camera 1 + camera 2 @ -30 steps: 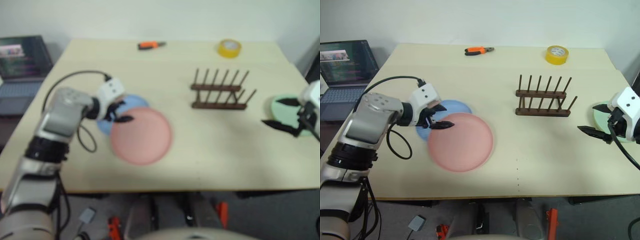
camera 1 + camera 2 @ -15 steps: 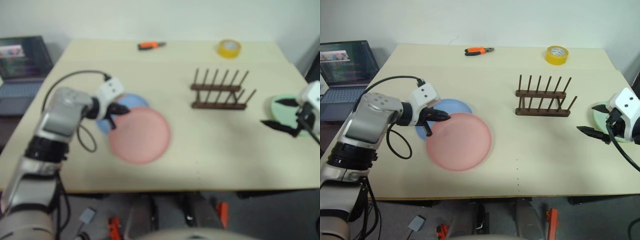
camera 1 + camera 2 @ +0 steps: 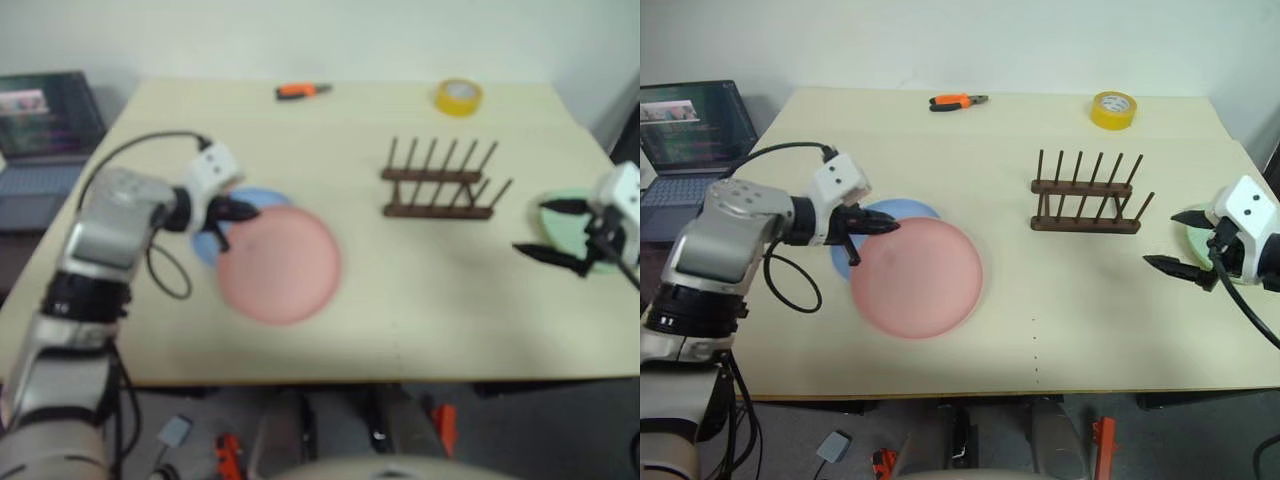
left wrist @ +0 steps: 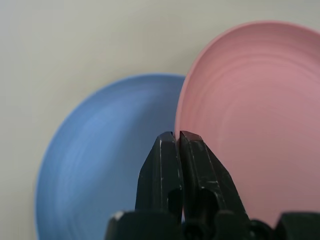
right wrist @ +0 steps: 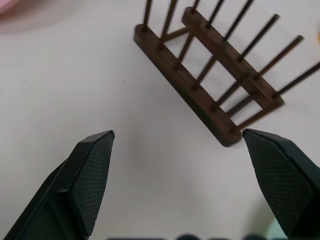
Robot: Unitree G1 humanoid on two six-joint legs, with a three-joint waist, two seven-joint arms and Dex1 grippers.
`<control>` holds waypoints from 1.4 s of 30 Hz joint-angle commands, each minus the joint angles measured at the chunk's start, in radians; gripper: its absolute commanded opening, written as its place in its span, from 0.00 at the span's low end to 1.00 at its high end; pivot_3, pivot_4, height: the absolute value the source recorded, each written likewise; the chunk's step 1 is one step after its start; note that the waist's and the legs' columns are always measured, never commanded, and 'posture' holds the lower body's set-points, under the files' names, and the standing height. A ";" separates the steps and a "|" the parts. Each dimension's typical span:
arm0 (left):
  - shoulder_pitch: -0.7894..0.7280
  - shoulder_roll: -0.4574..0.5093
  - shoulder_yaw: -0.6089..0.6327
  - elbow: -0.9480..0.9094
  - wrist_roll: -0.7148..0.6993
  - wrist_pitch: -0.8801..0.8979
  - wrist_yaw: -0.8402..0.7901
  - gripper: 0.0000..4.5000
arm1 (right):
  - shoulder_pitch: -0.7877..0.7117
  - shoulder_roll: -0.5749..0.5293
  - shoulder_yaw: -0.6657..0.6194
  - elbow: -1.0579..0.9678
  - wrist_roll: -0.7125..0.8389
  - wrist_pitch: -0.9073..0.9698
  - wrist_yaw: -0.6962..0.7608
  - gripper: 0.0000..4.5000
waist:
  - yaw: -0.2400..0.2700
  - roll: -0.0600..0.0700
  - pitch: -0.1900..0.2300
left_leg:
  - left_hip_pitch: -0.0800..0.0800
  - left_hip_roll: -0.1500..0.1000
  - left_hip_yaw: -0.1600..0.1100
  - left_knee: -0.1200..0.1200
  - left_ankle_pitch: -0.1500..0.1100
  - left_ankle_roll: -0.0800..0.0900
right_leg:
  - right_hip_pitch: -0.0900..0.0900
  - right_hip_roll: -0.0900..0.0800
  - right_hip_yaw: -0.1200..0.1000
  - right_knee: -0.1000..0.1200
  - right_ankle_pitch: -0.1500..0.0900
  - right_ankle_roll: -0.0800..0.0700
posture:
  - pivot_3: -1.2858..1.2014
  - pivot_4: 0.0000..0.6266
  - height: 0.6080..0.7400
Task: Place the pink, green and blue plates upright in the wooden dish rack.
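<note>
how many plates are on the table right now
3. The pink plate is at the table's left, its rim gripped by the left gripper. The blue plate lies partly under it. The green plate is at the right edge, behind the right gripper.

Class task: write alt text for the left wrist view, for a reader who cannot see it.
The left gripper's two black fingers are shut on the rim of the salmon pink round plate, which overlaps the light blue round plate on the cream table.

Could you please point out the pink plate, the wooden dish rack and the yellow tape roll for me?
pink plate [image 3: 918,278], right eye view, centre of its face.
wooden dish rack [image 3: 1085,225], right eye view, front rail.
yellow tape roll [image 3: 1113,109], right eye view, outer side.
</note>
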 commanded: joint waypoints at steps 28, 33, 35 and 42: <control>-0.508 -0.469 0.184 0.271 -0.144 0.223 0.527 0.01 | -0.364 0.144 0.420 -0.299 -0.173 -0.146 -0.163 1.00 | 0.000 -0.002 0.000 | -0.003 -0.001 0.000 0.005 0.000 0.000 | 0.000 0.000 0.001 -0.001 0.002 0.003 | 0.52 0.24 1.00; -0.533 -0.501 0.183 0.299 -0.151 0.223 0.544 0.01 | -0.385 0.209 0.503 -0.249 -0.301 -0.232 -0.181 1.00 | -0.002 -0.002 0.000 | -0.003 -0.001 0.000 0.001 0.000 0.000 | -0.002 0.001 0.001 0.000 0.003 -0.002 | 0.52 0.24 1.00; -0.537 -0.504 0.186 0.302 -0.155 0.226 0.547 0.01 | -0.381 0.224 0.523 -0.240 -0.336 -0.245 -0.178 1.00 | -0.002 -0.002 0.000 | -0.002 -0.001 0.000 0.000 0.000 0.000 | -0.003 0.001 0.000 0.001 0.003 -0.003 | 0.52 0.24 1.00; -0.521 -0.508 0.193 0.264 -0.173 0.266 0.553 0.00 | -0.390 0.265 0.565 -0.176 -0.456 -0.301 -0.187 0.70 | 0.000 -0.002 0.000 | -0.002 -0.001 0.001 0.001 0.000 0.000 | -0.002 0.000 0.001 0.000 0.003 -0.002 | 0.52 0.24 1.00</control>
